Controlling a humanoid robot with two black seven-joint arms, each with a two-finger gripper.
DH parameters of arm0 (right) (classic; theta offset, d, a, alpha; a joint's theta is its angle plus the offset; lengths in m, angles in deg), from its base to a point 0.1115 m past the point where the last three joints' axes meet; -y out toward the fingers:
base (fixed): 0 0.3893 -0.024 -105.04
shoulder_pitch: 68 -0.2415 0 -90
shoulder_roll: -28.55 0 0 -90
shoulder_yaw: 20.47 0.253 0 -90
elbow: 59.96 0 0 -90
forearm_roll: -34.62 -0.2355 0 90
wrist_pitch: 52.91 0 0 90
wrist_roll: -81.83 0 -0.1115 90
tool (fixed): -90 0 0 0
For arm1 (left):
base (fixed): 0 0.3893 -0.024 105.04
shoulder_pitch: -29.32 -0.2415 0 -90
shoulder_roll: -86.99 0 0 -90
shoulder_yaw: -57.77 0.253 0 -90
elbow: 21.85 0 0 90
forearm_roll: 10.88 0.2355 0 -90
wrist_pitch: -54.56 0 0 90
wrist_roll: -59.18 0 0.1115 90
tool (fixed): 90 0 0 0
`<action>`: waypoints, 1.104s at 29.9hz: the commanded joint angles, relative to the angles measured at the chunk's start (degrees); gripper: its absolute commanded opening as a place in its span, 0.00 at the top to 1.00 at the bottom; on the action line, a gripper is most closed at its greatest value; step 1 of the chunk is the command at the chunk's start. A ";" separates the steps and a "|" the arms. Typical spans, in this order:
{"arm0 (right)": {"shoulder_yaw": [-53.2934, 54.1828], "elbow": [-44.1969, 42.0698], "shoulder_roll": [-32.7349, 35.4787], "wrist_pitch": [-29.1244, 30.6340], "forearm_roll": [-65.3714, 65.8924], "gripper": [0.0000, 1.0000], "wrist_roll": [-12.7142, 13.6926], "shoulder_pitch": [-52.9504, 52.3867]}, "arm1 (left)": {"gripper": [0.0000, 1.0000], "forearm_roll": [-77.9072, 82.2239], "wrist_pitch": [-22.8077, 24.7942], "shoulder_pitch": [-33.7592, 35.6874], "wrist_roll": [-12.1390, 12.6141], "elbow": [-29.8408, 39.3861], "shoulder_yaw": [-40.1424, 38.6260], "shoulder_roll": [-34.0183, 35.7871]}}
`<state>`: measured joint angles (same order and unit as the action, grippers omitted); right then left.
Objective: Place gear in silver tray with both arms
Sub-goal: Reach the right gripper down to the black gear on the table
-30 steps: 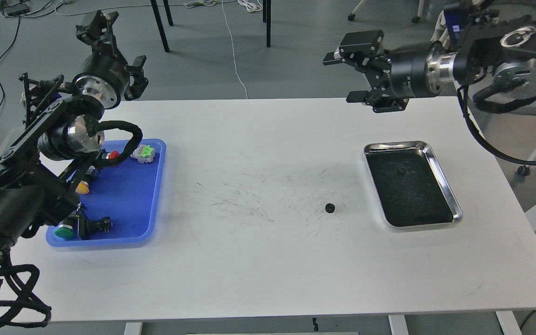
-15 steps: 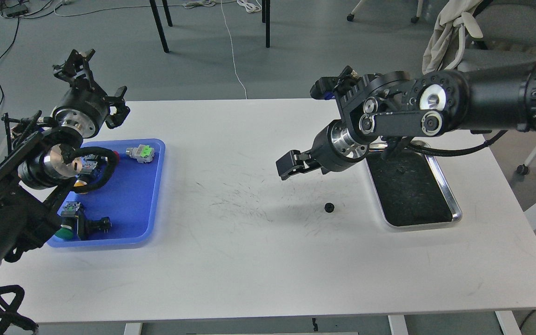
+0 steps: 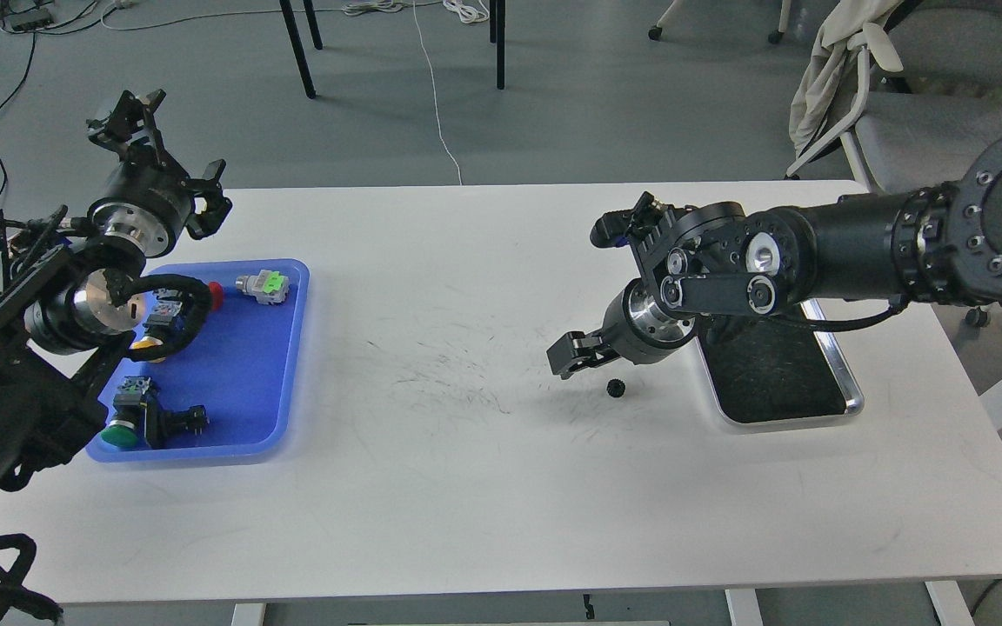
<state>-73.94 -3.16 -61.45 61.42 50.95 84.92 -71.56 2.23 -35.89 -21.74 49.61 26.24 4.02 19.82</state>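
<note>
A small black gear point(image 3: 615, 388) lies on the white table point(image 3: 484, 487), just left of the silver tray point(image 3: 814, 387). The tray is shiny with a dark scuffed inside, and my right arm point(image 3: 814, 252) covers its far half. My right gripper point(image 3: 572, 355) hangs low over the table, just up and left of the gear and apart from it. Its jaws look open and empty. My left gripper point(image 3: 166, 152) is raised at the far left, above the table's back edge, open and empty.
A blue plastic tray point(image 3: 240, 365) at the left holds several small parts: push buttons and a grey-green connector point(image 3: 263, 285). My left arm point(image 3: 49, 330) hangs over its left side. A chair point(image 3: 918, 130) stands behind the table's right corner.
My right arm swung from high at the back right down and left, across the silver tray, to just beside the gear. My left gripper moved left and a little down.
</note>
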 commanded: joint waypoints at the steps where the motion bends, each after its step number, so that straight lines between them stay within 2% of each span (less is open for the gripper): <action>1: -0.15 -1.60 0.00 -0.16 0.11 0.04 -0.02 1.27 | 0.02 -0.02 0.01 0.00 -0.01 -0.01 -0.04 -0.06; 12: -0.32 -4.33 0.00 -0.16 0.73 0.08 -0.02 4.70 | 0.02 -0.02 0.01 0.08 -0.01 -0.01 -0.48 0.29; 17: -0.67 -4.42 0.00 -0.08 0.73 0.13 -0.11 4.87 | 0.02 0.07 0.01 0.08 -0.10 -0.01 -0.57 0.38; 23: -0.67 -4.42 0.00 0.01 2.57 0.26 -0.37 5.49 | 0.02 0.07 -0.08 0.00 -0.45 -0.01 -0.65 0.38; 27: -0.67 -4.42 0.00 0.36 2.75 0.28 -0.63 5.84 | 0.02 0.07 -0.08 0.08 -0.45 -0.01 -0.65 0.38; 30: -0.76 -4.42 0.00 0.36 3.01 0.33 -0.63 5.84 | 0.02 0.07 -0.08 0.08 -0.45 -0.01 -0.65 0.38; 33: -0.85 -4.42 0.00 0.45 4.42 0.42 -0.63 5.84 | 0.02 0.07 -0.52 0.08 -0.54 -0.01 -0.57 0.38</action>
<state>-74.72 -7.58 -61.45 61.82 54.25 84.29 -65.72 2.31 -36.02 -21.65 49.17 26.23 3.36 20.20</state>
